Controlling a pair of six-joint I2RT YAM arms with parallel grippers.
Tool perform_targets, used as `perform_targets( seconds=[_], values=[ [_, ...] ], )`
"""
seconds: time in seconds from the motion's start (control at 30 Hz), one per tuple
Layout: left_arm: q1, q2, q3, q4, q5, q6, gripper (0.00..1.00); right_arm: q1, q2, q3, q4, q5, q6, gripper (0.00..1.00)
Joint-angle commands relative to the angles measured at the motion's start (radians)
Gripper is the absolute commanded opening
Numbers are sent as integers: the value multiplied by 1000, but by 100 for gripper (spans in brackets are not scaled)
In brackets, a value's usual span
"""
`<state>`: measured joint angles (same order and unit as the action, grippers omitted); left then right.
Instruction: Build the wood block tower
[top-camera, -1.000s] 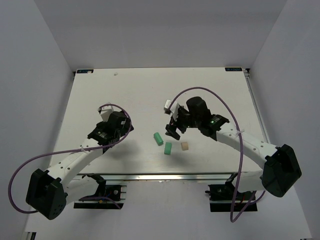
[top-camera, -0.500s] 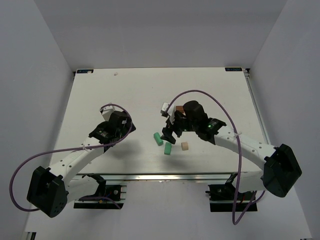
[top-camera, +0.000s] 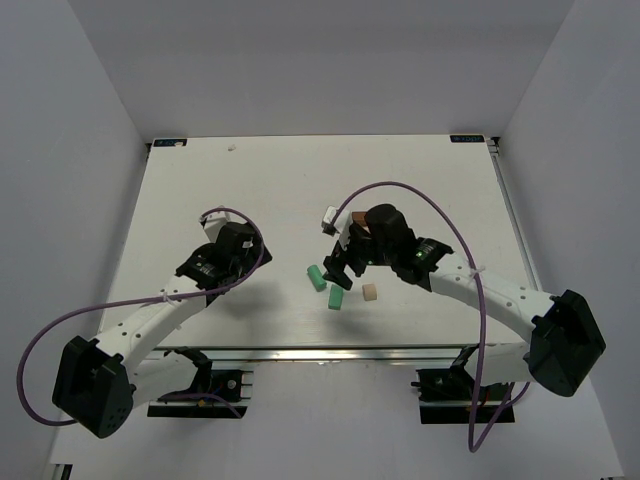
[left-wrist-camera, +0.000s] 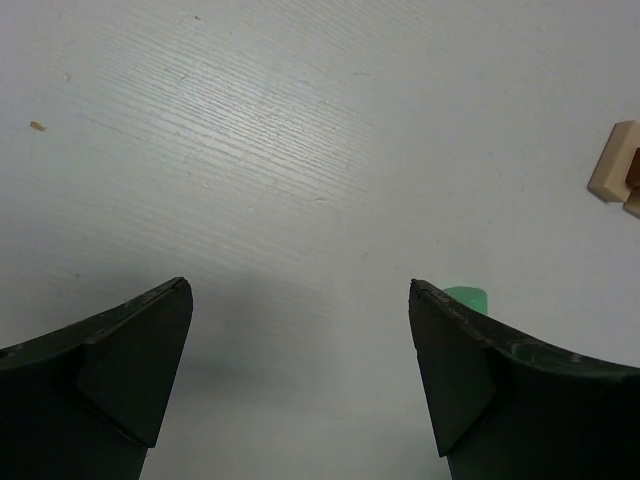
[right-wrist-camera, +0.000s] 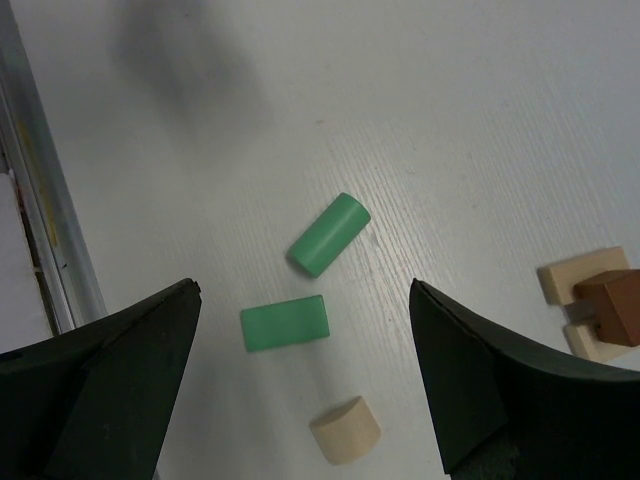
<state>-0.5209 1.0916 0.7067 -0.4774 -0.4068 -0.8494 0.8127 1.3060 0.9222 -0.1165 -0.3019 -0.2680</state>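
The small stack (top-camera: 357, 217) stands mid-table: pale tan pieces with a dark brown block on top, also at the right edge of the right wrist view (right-wrist-camera: 590, 300) and of the left wrist view (left-wrist-camera: 618, 170). Three loose blocks lie in front of it: a mint green cylinder (right-wrist-camera: 330, 234) (top-camera: 316, 277), a mint green rectangular block (right-wrist-camera: 285, 322) (top-camera: 337, 297) and a tan half-round block (right-wrist-camera: 345, 430) (top-camera: 369, 291). My right gripper (right-wrist-camera: 302, 288) (top-camera: 342, 266) is open and empty, hovering above these loose blocks. My left gripper (left-wrist-camera: 300, 285) (top-camera: 222, 250) is open and empty over bare table to the left.
The white table (top-camera: 260, 190) has a metal rail along its near edge (right-wrist-camera: 40, 210). The white camera housing on my right gripper sits just left of the stack. Purple cables loop over both arms. White walls enclose the table.
My right gripper has moved left and nearer, over the loose blocks, which uncovered the brown block of the stack. The left arm has barely moved.
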Motion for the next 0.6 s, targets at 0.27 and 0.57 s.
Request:
perform_targets(
  seconds=[0.27, 0.57],
  values=[
    [-7, -10, 7, 29, 19, 88, 98, 83, 24, -37, -161, 175, -60, 89],
    [-7, -10, -29, 80, 28, 150, 98, 94, 70, -63, -218, 230, -109, 90]
  ],
)
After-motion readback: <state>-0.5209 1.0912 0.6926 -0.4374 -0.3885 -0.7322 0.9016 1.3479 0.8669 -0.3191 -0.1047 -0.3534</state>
